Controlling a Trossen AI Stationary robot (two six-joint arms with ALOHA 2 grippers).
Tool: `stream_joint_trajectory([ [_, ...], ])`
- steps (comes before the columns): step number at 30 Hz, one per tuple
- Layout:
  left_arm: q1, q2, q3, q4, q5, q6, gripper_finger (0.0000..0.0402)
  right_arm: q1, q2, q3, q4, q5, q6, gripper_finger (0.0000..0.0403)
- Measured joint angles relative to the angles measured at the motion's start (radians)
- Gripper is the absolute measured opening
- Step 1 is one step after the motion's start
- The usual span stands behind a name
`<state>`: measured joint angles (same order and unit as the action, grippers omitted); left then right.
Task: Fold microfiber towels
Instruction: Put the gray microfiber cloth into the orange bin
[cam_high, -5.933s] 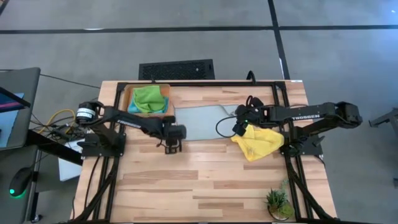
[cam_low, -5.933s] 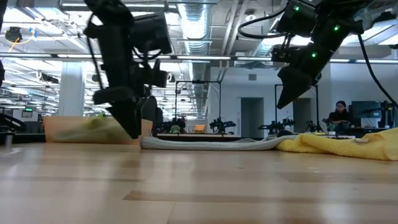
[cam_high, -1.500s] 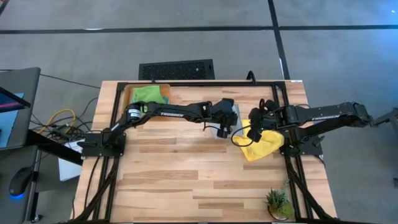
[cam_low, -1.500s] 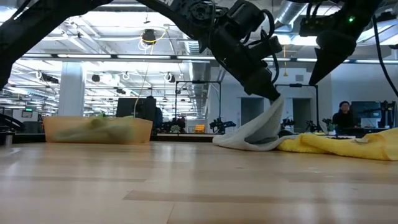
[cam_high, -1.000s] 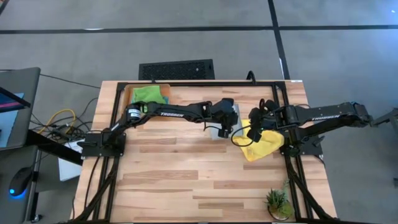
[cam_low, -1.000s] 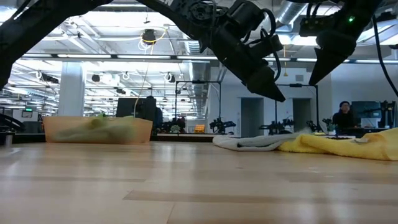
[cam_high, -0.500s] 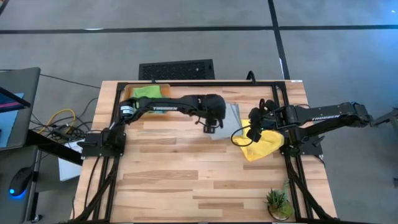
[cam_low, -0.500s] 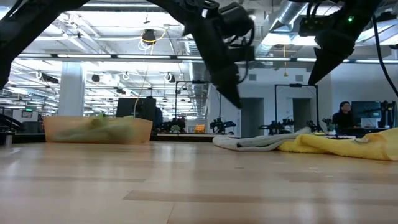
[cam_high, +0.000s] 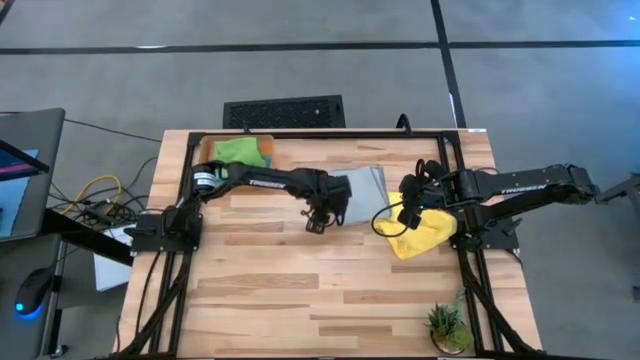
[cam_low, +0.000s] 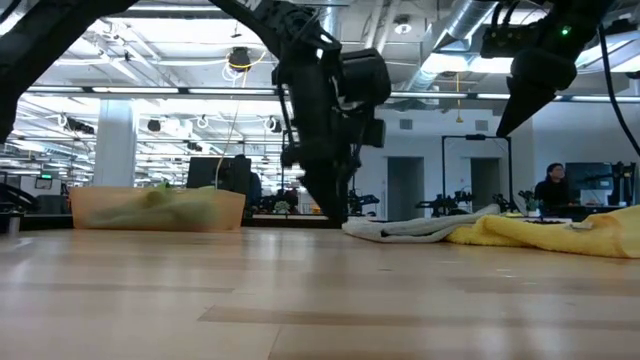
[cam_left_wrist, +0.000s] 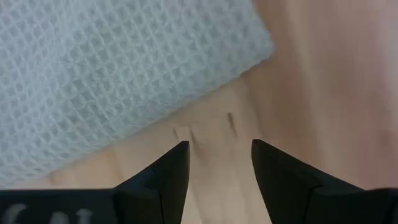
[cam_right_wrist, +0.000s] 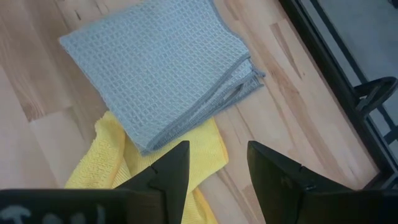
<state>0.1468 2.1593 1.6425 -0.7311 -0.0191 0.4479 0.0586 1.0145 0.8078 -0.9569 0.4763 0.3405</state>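
From above, my left tool (cam_high: 316, 224) sits over bare wood just beside the near-left corner of the folded grey towel (cam_high: 362, 190), which lies flat on the desk (cam_high: 300, 290) toward the back middle. My left wrist view settles what the overhead cannot: my two fingers (cam_left_wrist: 169, 171) stand apart with only wood grain between them, holding nothing, and the grey towel (cam_left_wrist: 106, 68) fills the area just ahead, its waffle weave plain.

My right tool (cam_high: 405, 212) hangs above the yellow towel (cam_high: 420, 232), which is crumpled at the right side of the desk. Its wrist view shows the fingers (cam_right_wrist: 166, 171) spread and empty, and it alone shows that the grey towel (cam_right_wrist: 161, 71) is folded in several stacked layers along one edge and overlaps a corner of the yellow towel (cam_right_wrist: 112, 165).

The level view adds height: my left tool (cam_low: 330, 205) is raised off the surface with its tips close above it, the grey towel (cam_low: 410, 229) is a low flat bundle touching the yellow towel (cam_low: 550, 232), and my right tool (cam_low: 510, 115) is well above both.

The overhead shows the lime green towel (cam_high: 238, 150) in the tray (cam_high: 205, 152) at the back left corner, with a strip of turquoise towel (cam_high: 266, 157) at its edge.
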Motion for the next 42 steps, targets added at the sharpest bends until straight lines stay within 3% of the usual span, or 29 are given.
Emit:
stream_joint_trajectory([
  [4, -0.024, -0.001, -0.008, 0.076, -0.101, 0.046, 0.0166, 0.000, 0.000, 0.000, 0.000, 0.000, 0.000, 0.0185],
  [34, -0.028, 0.070, -0.008, 0.302, -0.097, 0.145, 0.0166, 0.000, 0.000, 0.000, 0.008, -0.004, 0.000, 0.0185],
  [42, -0.003, 0.070, -0.008, 0.342, -0.090, 0.041, 0.0166, 0.000, 0.000, 0.000, 0.009, -0.004, 0.000, 0.0185],
])
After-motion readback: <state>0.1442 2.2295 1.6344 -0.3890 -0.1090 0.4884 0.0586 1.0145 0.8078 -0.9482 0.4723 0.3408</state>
